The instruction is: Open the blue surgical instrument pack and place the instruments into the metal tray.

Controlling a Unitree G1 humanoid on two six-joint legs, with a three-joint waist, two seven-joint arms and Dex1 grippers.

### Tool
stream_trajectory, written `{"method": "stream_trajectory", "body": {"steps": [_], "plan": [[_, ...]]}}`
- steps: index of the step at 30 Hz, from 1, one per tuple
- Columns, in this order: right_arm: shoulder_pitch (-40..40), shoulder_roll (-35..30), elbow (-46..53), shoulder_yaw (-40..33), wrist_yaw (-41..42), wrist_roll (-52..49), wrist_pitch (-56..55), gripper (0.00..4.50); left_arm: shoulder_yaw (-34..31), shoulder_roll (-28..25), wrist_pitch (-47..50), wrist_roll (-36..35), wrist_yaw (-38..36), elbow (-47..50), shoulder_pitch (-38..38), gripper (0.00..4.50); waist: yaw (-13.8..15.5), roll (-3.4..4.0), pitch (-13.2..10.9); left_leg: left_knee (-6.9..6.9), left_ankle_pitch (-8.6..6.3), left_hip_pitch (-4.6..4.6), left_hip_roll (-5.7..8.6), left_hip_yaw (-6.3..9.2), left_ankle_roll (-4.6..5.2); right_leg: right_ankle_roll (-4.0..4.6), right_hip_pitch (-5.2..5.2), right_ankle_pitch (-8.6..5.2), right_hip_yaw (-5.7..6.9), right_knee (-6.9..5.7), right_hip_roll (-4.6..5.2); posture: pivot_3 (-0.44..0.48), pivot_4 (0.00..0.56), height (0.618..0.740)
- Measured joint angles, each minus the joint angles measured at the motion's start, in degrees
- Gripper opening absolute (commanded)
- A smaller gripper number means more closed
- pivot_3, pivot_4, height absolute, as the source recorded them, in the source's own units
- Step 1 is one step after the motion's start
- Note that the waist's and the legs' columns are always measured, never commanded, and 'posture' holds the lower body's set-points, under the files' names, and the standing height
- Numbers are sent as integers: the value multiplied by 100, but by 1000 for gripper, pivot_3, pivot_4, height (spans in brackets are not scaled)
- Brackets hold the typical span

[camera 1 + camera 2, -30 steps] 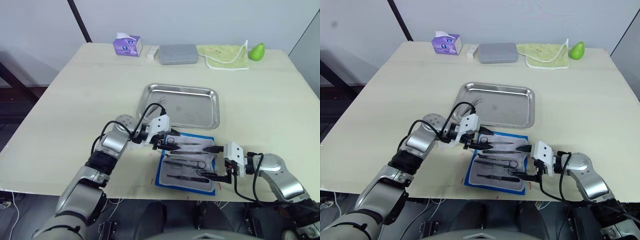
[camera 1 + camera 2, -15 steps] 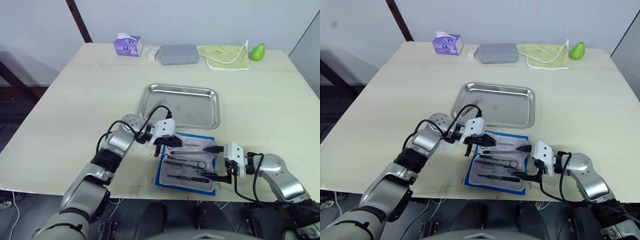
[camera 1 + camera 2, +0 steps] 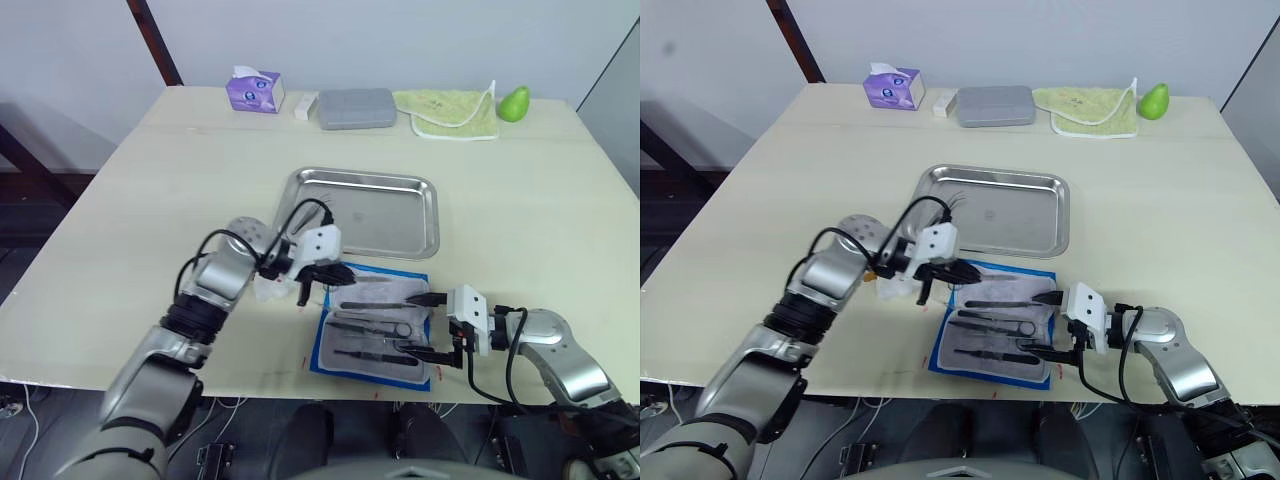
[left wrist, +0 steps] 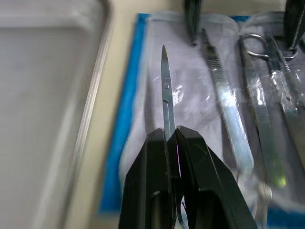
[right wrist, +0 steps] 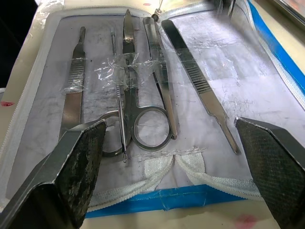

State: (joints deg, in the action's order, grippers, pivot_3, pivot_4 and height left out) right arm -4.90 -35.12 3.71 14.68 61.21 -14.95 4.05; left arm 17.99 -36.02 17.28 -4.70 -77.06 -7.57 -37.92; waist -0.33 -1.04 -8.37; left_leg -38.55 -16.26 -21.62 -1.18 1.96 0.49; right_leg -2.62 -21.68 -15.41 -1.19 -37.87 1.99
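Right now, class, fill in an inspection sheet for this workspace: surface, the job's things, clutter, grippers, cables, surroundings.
Surface: pale wooden table, small red marks near its front edge.
Job's things: blue surgical instrument pack lies open at the front; instruments rest on its whitish sheet; metal tray behind it, metal instruments at its left side.
Clutter: purple tissue box, grey case, green cloth and pear along the far edge.
Grippers: left gripper shut on scissors; right gripper open over the pack.
Cables: black wires on both wrists.
Surroundings: light wall, dark pole.
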Motion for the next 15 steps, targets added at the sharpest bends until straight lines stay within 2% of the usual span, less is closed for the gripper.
{"method": "stream_trajectory", "body": {"steps": [7, 11, 15], "plan": [[2, 1, -2, 0, 3, -3, -1, 4500, -592, -307, 1379, -543, 371, 857, 205, 28, -2, 1, -1, 0, 0, 1, -1, 0, 0, 0, 0, 0, 0, 1, 0, 0, 150, 740], [4, -1, -2, -3, 6, -4, -2, 4500, -941, -194, 2295, -679, 1125, 1010, 358, 28, 4, -1, -1, 0, 0, 0, -1, 4, 0, 0, 0, 0, 3, 0, 1, 0, 150, 740], [5, -2, -4, -9, 16, -6, -2, 4500, -1267, 232, 3120, -672, 2228, 1210, 341, 28, 7, -3, -1, 0, 0, 0, -1, 4, 0, -1, 0, 0, 2, 0, 1, 0, 150, 740]]}}
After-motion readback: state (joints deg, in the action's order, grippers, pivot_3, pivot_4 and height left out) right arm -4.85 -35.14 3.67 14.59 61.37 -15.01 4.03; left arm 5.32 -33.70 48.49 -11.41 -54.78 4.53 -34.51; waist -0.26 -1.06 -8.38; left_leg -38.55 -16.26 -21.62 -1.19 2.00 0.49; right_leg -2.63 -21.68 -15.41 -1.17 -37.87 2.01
